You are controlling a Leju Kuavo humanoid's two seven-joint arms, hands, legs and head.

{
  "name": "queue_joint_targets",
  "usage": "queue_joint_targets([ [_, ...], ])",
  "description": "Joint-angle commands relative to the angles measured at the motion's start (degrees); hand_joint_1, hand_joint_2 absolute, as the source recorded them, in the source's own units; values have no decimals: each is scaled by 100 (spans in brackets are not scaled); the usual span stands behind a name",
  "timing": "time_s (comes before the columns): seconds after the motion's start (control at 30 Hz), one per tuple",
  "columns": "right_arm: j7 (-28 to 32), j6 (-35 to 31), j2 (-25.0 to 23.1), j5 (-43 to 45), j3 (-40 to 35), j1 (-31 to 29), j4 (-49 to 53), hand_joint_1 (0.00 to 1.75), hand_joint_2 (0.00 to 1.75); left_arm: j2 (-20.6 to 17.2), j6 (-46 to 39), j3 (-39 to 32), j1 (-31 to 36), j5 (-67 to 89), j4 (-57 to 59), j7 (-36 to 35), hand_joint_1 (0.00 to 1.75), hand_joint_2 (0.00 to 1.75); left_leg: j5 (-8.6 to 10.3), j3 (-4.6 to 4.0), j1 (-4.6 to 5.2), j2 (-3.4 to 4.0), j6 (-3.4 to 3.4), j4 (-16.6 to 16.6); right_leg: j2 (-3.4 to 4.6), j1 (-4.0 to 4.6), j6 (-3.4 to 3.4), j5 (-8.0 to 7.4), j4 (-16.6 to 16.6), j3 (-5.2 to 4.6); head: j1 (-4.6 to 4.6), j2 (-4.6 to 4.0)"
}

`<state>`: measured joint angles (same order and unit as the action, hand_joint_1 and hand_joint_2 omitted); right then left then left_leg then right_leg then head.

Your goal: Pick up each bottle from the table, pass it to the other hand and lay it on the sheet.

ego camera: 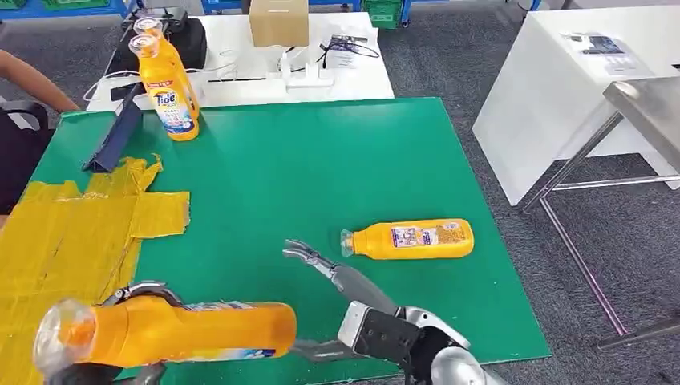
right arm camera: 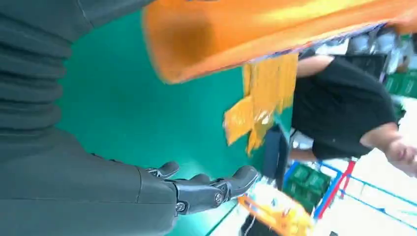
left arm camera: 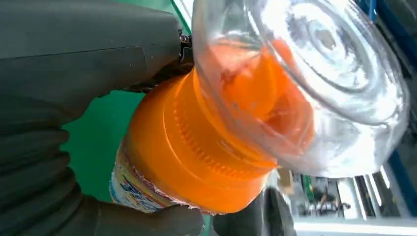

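My left hand (ego camera: 132, 301) grips an orange detergent bottle (ego camera: 172, 330) lying sideways above the table's near left edge, its clear cap (left arm camera: 314, 73) to the left. Just right of the bottle's base, my right hand (ego camera: 337, 277) is open, fingers spread, touching nothing. The bottle's base (right arm camera: 206, 44) hangs close above the right hand's fingers (right arm camera: 216, 189). A second orange bottle (ego camera: 409, 239) lies on its side on the green mat (ego camera: 321, 176). Two more orange bottles (ego camera: 168, 80) stand upright at the far left. The crumpled yellow sheet (ego camera: 72, 233) covers the mat's left side.
A dark blue angled piece (ego camera: 116, 136) lies by the standing bottles. A person in black (ego camera: 20, 120) sits at the left edge. Behind the mat, a white table (ego camera: 265, 64) carries a cardboard box (ego camera: 278, 22) and cables. A metal table (ego camera: 641, 104) stands at the right.
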<state>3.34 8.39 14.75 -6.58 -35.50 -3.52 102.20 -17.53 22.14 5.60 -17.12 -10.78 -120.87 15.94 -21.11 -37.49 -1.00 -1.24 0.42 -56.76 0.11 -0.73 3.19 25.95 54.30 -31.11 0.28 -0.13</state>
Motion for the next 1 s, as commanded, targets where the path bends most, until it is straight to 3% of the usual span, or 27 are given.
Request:
queue_joint_targets([
  [0.03,57,38,236,-563,789,702,400,0,0,645,-508,-480,-51,764,-3,15,175,175,-11,20,7,4,3,0,-6,-3,-10,13,2,21,0,0],
  [0.1,57,-71,233,-835,1026,1031,676,0,0,838,-1437,-645,-41,2136,-97,119,175,175,-7,8,3,-2,1,1,-11,0,-6,7,-1,11,0,0],
  [0.23,11,-98,268,-908,1135,1166,851,0,0,896,-1665,-725,-22,2423,-115,100,175,175,-15,17,6,-2,1,-5,-14,-3,-8,22,7,19,0,0],
  [0.33,-69,-284,223,-1318,1478,1407,1206,0,0,1112,-3350,-922,70,4951,30,189,175,175,-21,16,7,2,-2,-6,-10,-3,-6,21,8,18,0,0],
  [0.53,-136,-254,249,-1345,1684,1462,1341,0,0,999,-3689,-942,140,5601,255,20,175,175,-17,24,9,-1,-3,1,-14,-5,-8,20,3,24,0,0],
  [0.7,-343,-161,56,-1649,1707,1188,1128,0,0,336,-4603,-1099,138,7762,1223,-519,175,175,-17,33,10,13,-6,7,-2,-5,-13,18,2,25,0,0],
  [0.8,-441,-263,174,-1837,1708,1188,1110,0,0,-72,-4709,-1041,208,8565,2023,-745,175,175,-12,36,10,16,-9,13,3,-6,-13,13,0,25,0,0],
  [0.87,-441,-423,421,-1850,1914,1444,1279,0,0,-195,-4581,-738,439,8999,2440,-938,175,175,-6,24,8,1,-8,15,-9,-5,-7,10,-3,17,0,0],
  [1.0,-374,-423,472,-1784,2024,1551,1336,0,0,-197,-4567,-603,505,9082,2444,-1075,175,175,-13,36,8,-13,-4,6,-28,-6,-11,24,2,32,0,0],
])
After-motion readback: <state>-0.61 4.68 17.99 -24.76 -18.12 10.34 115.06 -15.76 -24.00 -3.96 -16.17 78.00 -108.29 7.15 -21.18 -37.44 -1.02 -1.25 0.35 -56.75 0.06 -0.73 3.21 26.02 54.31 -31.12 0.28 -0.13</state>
